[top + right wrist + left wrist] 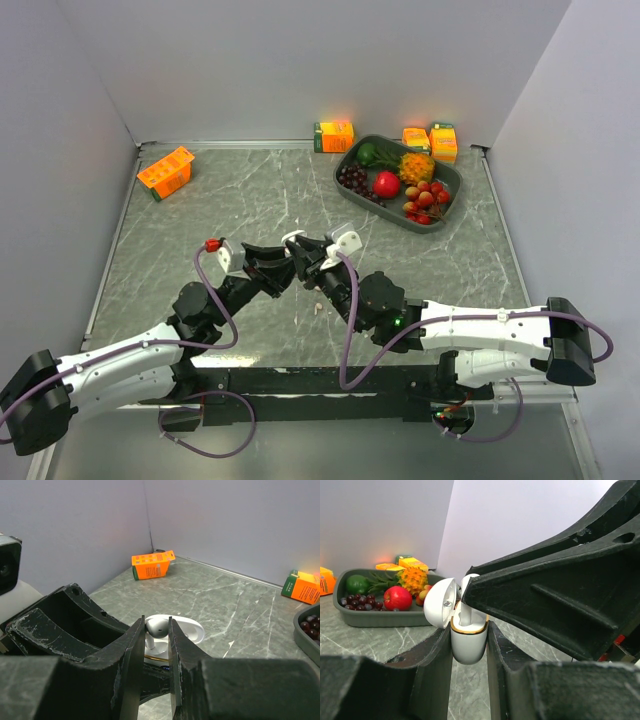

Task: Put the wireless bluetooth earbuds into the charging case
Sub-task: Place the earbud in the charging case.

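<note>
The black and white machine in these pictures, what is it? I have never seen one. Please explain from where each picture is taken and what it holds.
It is two robot arms, a left arm and a right arm, at a table. One picture looks down from above; the other two come from cameras on the wrists. The left hand grips an open white charging case; the right hand pinches a white earbud at its opening. A tray of fruit and orange cartons lie behind.

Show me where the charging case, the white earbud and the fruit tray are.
charging case [468,647]: left wrist view, on its white lower body.
white earbud [157,626]: right wrist view, on its rounded head.
fruit tray [380,618]: left wrist view, on its grey front wall.
</note>
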